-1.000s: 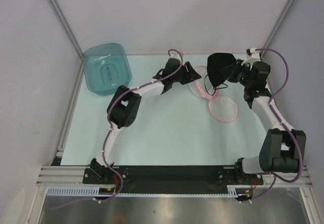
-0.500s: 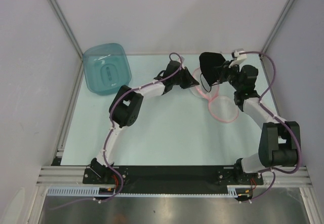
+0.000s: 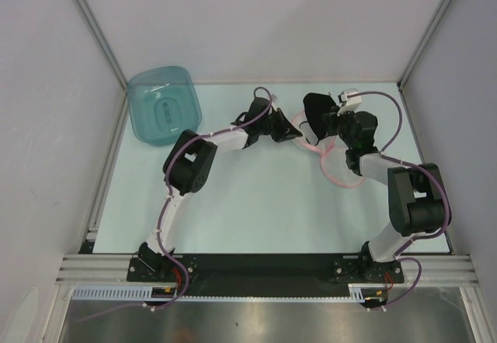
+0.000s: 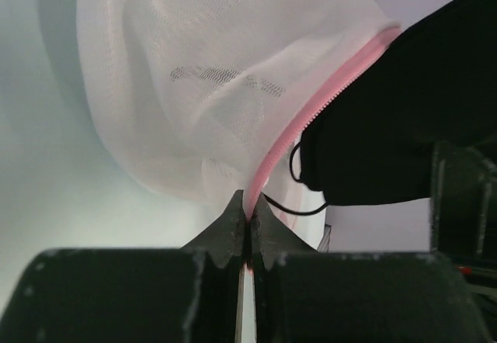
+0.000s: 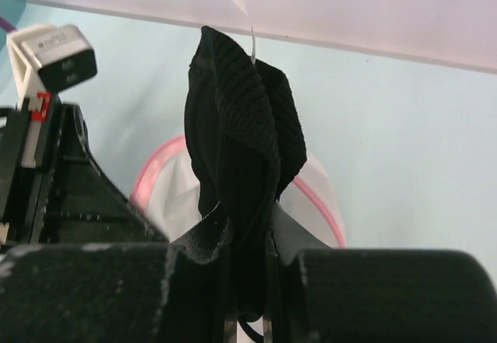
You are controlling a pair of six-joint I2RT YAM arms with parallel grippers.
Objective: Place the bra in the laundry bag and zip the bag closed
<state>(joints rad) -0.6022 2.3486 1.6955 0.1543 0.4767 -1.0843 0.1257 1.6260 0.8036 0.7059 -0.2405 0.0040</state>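
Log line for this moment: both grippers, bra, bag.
left gripper: shut on laundry bag rim | right gripper: shut on bra | bra: at bag mouth | zipper: open

The top external camera sits high behind the near edge of the table [image 3: 256, 203] and looks down on all of it from far. The left wrist camera looks out along the left gripper [image 4: 247, 217], very close to the laundry bag [image 4: 194, 87]. The right wrist camera looks along the right gripper [image 5: 248, 234], close to the bra [image 5: 233, 133]. All three views share the laundry bag and the bra.
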